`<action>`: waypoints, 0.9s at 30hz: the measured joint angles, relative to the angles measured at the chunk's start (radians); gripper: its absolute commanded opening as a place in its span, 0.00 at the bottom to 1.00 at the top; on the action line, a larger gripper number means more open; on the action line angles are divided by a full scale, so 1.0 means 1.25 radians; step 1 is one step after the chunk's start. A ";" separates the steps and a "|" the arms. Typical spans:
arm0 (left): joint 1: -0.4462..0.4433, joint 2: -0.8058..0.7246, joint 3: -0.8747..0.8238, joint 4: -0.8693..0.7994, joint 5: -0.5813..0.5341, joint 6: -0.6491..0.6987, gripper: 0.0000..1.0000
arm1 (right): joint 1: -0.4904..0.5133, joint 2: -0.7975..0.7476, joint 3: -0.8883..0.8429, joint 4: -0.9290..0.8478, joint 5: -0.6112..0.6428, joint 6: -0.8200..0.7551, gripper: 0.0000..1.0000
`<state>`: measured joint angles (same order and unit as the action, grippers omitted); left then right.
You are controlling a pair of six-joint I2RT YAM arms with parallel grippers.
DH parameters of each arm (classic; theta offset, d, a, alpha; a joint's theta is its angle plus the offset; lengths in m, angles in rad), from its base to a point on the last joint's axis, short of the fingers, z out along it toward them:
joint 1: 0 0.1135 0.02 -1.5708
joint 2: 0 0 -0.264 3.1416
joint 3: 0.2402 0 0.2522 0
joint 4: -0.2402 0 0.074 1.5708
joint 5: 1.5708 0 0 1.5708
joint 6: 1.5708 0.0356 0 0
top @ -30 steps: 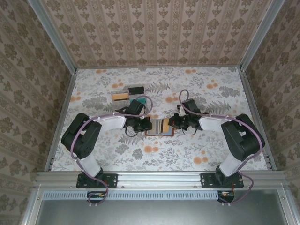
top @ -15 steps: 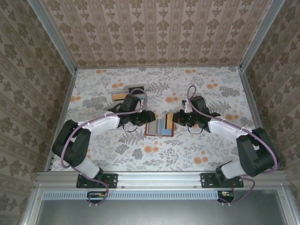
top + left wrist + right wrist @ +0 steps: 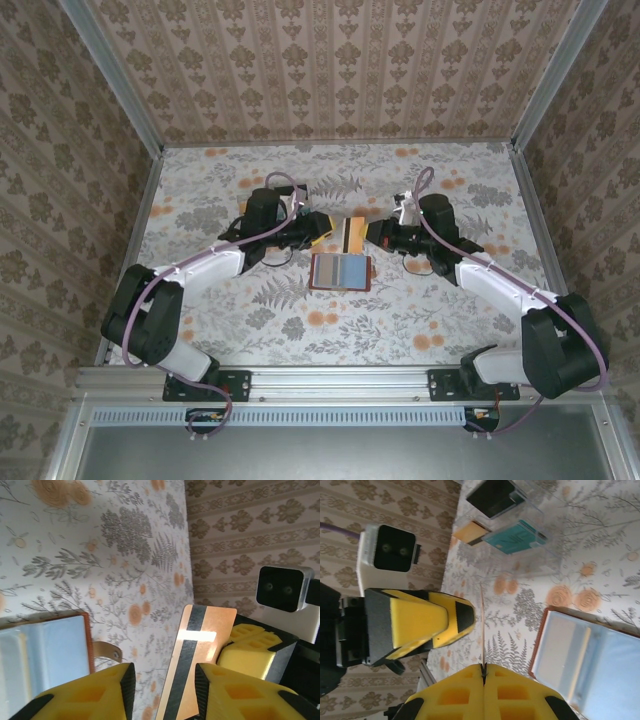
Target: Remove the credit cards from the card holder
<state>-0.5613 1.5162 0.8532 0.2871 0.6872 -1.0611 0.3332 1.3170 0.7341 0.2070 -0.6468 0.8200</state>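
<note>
At the far left an aluminium rail (image 3: 128,255) edged the floral-patterned table (image 3: 400,320), with a strip of bare cloth between it and the left arm. Beyond and to the left of the left claw (image 3: 320,228) sat a clear plastic compartment tray (image 3: 535,511) holding a flat black card (image 3: 492,497), an orange card (image 3: 470,531) and a teal card (image 3: 512,537), each in its own compartment. The left claw was released, its yellow foam fingers (image 3: 90,695) apart and gripping nothing, the tips close to a thin gold-tan credit card (image 3: 200,640) of plastic with a dark stripe. That card hung clear of the table between the two claws, grasped at its right end by the right claw (image 3: 484,667), whose jaws were pressed flat together on it. Nearer than both claws and between them, the reddish-brown leather card holder (image 3: 340,288) lay open and flat on the cloth with its blue-grey striped lining up and a small clasp tab (image 3: 107,652) sticking out from one edge. Whether its pockets held more cards could not be told. To the right of the right claw the cloth ran bare to the right-hand rail (image 3: 548,255).
</note>
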 measured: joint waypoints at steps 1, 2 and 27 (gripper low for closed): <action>0.000 0.000 -0.002 0.009 0.006 -0.005 0.36 | 0.000 0.000 0.000 0.012 -0.005 0.005 0.00; 0.000 0.000 -0.003 0.015 0.013 -0.011 0.35 | -0.002 0.002 0.000 0.023 -0.011 0.013 0.00; -0.012 -0.019 -0.009 0.083 0.063 -0.036 0.00 | -0.016 0.077 0.021 0.114 -0.059 0.055 0.52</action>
<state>-0.5758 1.4921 0.8417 0.3904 0.7654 -1.1065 0.3134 1.4136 0.7605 0.3496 -0.7200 0.8883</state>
